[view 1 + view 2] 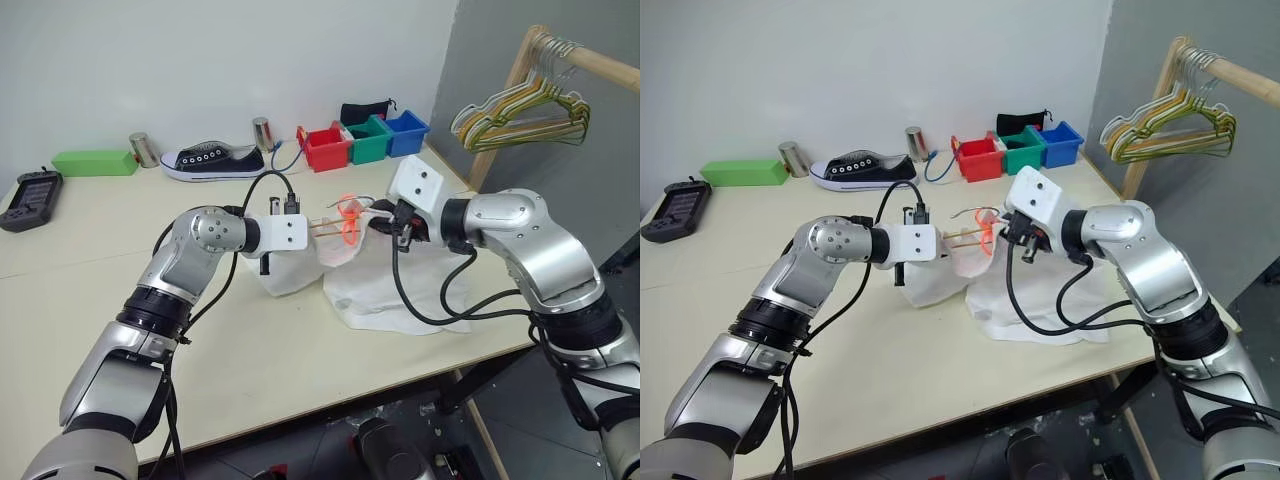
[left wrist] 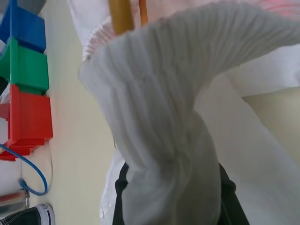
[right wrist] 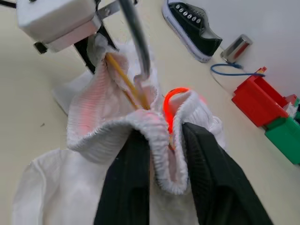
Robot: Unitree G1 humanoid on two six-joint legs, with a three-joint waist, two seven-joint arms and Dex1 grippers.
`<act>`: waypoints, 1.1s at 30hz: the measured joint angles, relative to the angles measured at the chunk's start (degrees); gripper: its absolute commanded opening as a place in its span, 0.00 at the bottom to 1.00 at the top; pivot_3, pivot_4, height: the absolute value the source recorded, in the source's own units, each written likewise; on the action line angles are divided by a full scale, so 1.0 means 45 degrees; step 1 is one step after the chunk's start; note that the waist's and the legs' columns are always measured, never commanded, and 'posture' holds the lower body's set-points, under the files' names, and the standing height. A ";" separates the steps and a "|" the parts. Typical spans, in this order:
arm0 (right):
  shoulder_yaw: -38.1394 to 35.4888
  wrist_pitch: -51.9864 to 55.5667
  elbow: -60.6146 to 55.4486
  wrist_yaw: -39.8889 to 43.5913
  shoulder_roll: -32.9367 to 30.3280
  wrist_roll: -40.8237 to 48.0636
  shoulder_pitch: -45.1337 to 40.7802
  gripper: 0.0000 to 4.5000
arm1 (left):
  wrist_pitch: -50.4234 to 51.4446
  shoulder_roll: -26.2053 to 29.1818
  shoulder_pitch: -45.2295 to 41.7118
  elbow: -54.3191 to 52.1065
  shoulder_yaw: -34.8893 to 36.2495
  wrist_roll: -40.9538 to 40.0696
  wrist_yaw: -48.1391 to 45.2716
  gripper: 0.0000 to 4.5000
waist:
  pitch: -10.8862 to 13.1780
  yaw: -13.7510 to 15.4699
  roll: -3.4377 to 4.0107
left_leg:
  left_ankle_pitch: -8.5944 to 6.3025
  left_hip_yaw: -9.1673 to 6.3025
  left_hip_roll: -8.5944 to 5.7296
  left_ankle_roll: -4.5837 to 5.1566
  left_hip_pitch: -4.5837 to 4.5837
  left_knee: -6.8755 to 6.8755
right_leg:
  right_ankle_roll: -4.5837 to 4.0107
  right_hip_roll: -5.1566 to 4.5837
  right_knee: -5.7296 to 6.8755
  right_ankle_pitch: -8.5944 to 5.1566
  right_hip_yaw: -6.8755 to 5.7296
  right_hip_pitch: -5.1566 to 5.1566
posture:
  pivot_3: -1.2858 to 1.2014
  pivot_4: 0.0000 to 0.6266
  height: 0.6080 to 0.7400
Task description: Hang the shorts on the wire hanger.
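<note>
The white shorts (image 1: 390,290) lie crumpled on the table right of centre, with the gathered waistband (image 3: 117,124) lifted off the surface. The thin tan-gold wire hanger (image 3: 125,83) runs into the raised waistband opening, next to the orange-red mark (image 3: 169,101). My left gripper (image 2: 173,192) is shut on a bunch of waistband at the left side of the opening. My right gripper (image 3: 164,140) is at the right side. Its black fingers (image 3: 129,178) stand apart, and a fold of the waistband rests between them.
Red (image 1: 327,145), green (image 1: 368,138) and blue (image 1: 407,130) bins line the far table edge. A black sneaker (image 1: 212,160), two metal cans (image 1: 143,148), a green box (image 1: 95,162) and a black handheld device (image 1: 30,198) lie left. Coloured hangers (image 1: 525,115) hang on a wooden rail at right.
</note>
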 measured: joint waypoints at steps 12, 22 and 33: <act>0.0495 -0.1511 0.1788 0.1570 -0.1529 -0.0807 0.0255 0.99 | -0.0298 -0.0159 -0.0009 -0.0244 -0.0002 -0.0036 -0.0003 0.00 | 0.0003 -0.0045 0.0003 | 0.0000 0.0007 0.0001 -0.0001 0.0005 -0.0002 | 0.0000 0.0001 -0.0006 -0.0001 0.0003 -0.0001 | 0.38 0.09 1.00; 0.1503 -0.4223 0.5228 0.1246 -0.1009 -0.3126 -0.0468 0.95 | -0.0151 -0.0219 0.0085 -0.1101 0.0000 -0.0258 -0.0161 0.00 | 0.0004 -0.0011 0.0005 | 0.0000 0.0006 -0.0003 0.0000 0.0008 0.0000 | 0.0000 -0.0001 -0.0003 -0.0001 0.0004 0.0005 | 0.39 0.08 1.00; 0.1794 -0.6726 0.6815 0.1590 -0.0679 -0.4495 -0.0715 0.56 | -0.0169 0.0152 0.0311 -0.1441 0.0092 -0.0252 -0.0056 0.00 | 0.0003 0.0028 0.0005 | 0.0001 -0.0001 -0.0007 -0.0001 0.0012 0.0004 | 0.0000 -0.0002 0.0002 0.0001 0.0002 0.0012 | 0.40 0.05 1.00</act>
